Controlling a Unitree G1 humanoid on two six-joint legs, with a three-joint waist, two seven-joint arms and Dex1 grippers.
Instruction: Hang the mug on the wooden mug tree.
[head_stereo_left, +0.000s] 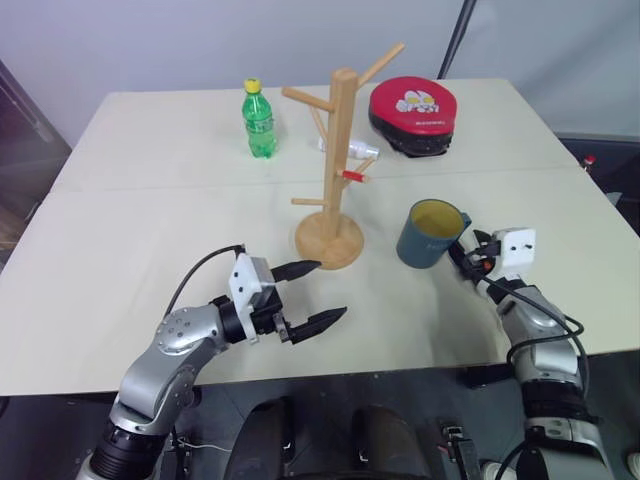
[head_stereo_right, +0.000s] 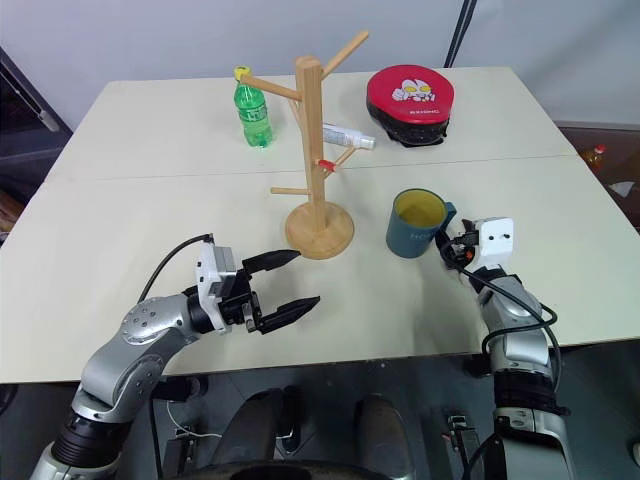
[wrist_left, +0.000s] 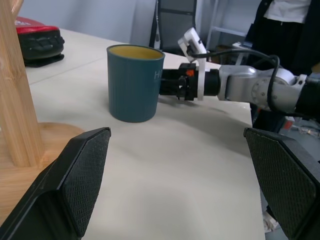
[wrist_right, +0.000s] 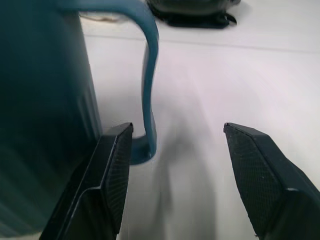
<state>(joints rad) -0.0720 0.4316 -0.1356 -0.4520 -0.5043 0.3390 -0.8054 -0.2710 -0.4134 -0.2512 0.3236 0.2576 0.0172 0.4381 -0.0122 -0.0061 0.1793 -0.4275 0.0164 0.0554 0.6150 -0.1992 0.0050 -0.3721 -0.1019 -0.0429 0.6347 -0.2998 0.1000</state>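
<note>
The mug (head_stereo_left: 431, 233) stands right of centre, beside the wooden mug tree (head_stereo_left: 334, 170). The right gripper (wrist_right: 172, 165), spread, apparently straddles its handle; next: close, lift.

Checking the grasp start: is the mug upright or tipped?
Upright: the mug stands on its base on the table, yellow inside facing up.

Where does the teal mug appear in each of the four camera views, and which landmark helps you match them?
Left eye view: mug right of centre, on the table.
Right eye view: mug right of centre.
Left wrist view: mug upper middle, upright.
Right wrist view: mug close up, its handle by one finger.
Shared landmark: the wooden mug tree, beside the mug in three views.
</note>
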